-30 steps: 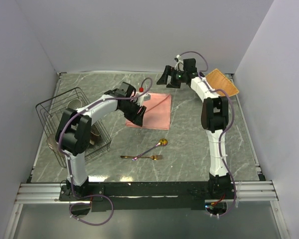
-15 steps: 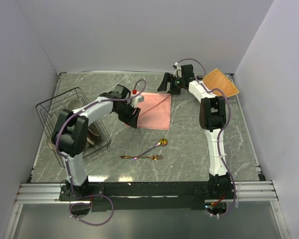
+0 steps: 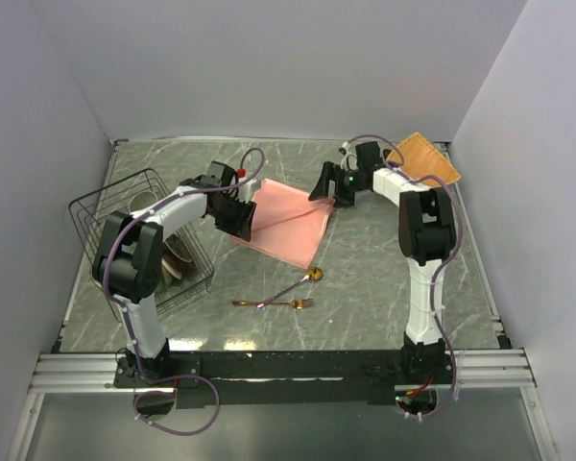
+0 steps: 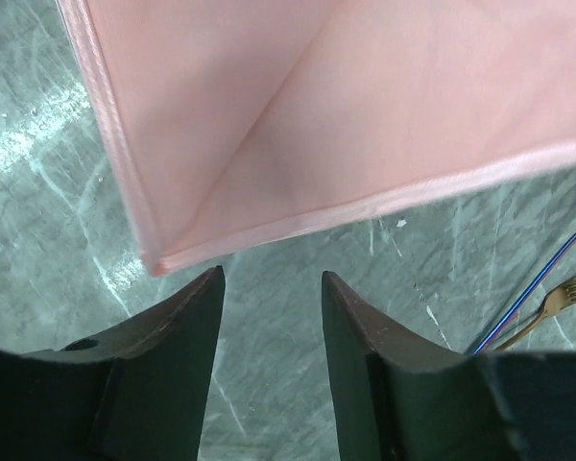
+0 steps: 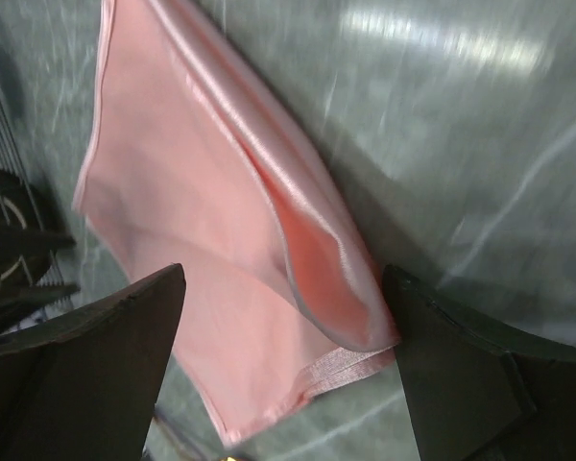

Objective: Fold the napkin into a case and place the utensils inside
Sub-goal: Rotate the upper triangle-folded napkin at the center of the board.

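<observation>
By napkin (image 3: pixel 293 226) corners, jaws parted, empty

A: Cloth and cutlery, count?
B: One napkin (image 3: pixel 286 219), one spoon (image 3: pixel 302 281), one fork (image 3: pixel 245 303).
A: Other items?
B: One woven mat (image 3: pixel 424 158), one wire rack (image 3: pixel 96 206). Crockery inside: cannot count. Arms, two: left arm (image 3: pixel 163 216), right arm (image 3: pixel 424 226).

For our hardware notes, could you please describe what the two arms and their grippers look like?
The left arm and right arm share a build: white link shells between bulky black joints, each trailed by a thin purple cable. The left gripper and right gripper have matte-black tapered fingers. A small red cap sits by the left wrist; a green light glows near the right.
</observation>
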`<state>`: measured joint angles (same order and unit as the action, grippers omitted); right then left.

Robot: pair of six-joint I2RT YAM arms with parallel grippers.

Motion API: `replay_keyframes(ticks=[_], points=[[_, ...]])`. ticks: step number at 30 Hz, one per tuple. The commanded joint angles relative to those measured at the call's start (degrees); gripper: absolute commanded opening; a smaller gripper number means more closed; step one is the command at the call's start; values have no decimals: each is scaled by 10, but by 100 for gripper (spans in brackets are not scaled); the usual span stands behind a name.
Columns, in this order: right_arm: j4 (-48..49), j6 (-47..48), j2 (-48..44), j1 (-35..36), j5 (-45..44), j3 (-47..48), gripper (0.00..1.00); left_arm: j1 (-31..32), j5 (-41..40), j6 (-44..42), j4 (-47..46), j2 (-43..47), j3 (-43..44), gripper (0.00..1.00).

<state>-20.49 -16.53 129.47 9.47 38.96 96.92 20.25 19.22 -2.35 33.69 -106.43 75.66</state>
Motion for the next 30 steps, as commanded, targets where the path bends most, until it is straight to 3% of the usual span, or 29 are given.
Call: replay_keyframes(ticks=[1, 7, 12, 21, 30], points=[[-36, -6, -69, -3, 4, -103, 91, 4, -16, -5, 1, 31, -1, 49], [-49, 17, -124, -3, 25, -185, 91, 14, 3, -7, 29, 20, 6, 46], [-81, 41, -141, -14, 21, -193, 97, 8, 18, 2, 53, 11, 12, 47], [-145, 103, -129, -53, -11, -89, 100, 16, -67, -90, 142, -26, 75, 45], [-168, 126, -99, -54, -18, 1, 100, 29, -125, -138, 132, -103, 107, 43]])
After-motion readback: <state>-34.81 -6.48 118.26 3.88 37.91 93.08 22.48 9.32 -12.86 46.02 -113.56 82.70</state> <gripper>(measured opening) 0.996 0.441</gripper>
